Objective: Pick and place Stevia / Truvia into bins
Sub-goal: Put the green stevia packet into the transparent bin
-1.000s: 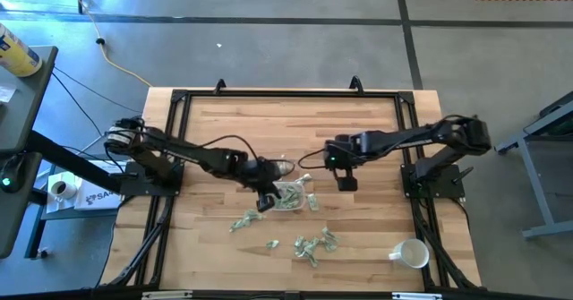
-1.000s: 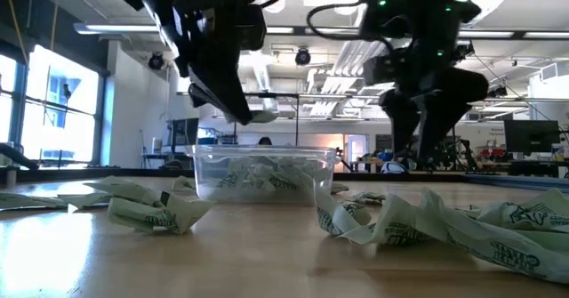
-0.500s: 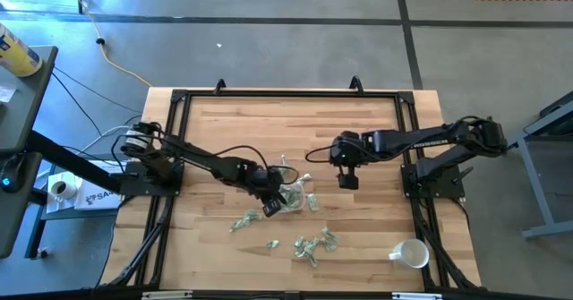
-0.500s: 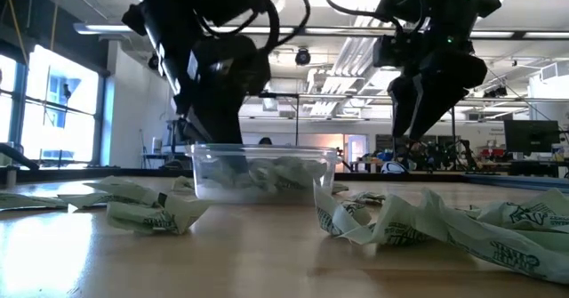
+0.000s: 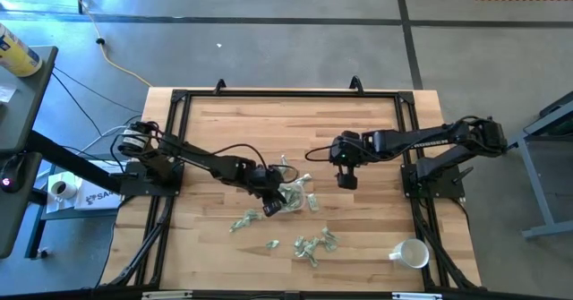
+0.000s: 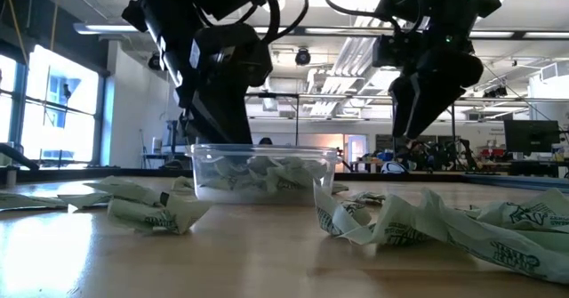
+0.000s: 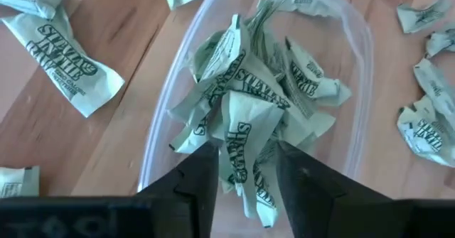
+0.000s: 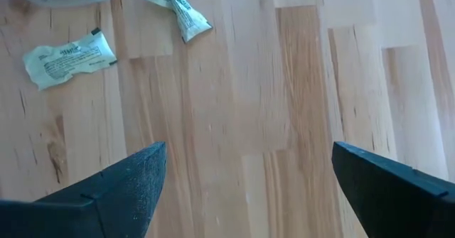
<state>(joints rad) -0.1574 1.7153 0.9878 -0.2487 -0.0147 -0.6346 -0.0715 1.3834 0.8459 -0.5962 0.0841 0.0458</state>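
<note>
The clear plastic bin (image 5: 295,195) (image 6: 264,173) stands mid-table, with several crumpled pale green Stevia packets (image 7: 284,82) piled inside. More packets lie loose on the wood near it (image 5: 243,219) (image 5: 313,244) (image 6: 151,211). My left gripper (image 5: 272,203) (image 7: 247,174) reaches down into the bin at its left end and is part open among the packets. My right gripper (image 5: 346,180) (image 8: 249,188) hangs wide open above bare wood to the right of the bin, touching nothing. My left gripper has one Stevia packet (image 7: 245,135) between its two part-open fingers (image 7: 202,177), coming from above and pointing down into the bin. The packet's far end rests on the pile of packets in the bin. My own fingers hide how far back it reaches.
A white mug (image 5: 412,253) lies on its side near the table's near right corner. Two loose packets (image 8: 70,57) (image 8: 174,7) lie on the wood ahead of my right gripper. A black frame rail (image 5: 286,94) runs round the tabletop. Bare wood lies toward the far edge.
My left gripper has come down from above the bin into it, moving slightly toward the near edge, and has since held still there. My right gripper has risen a little, staying open.
</note>
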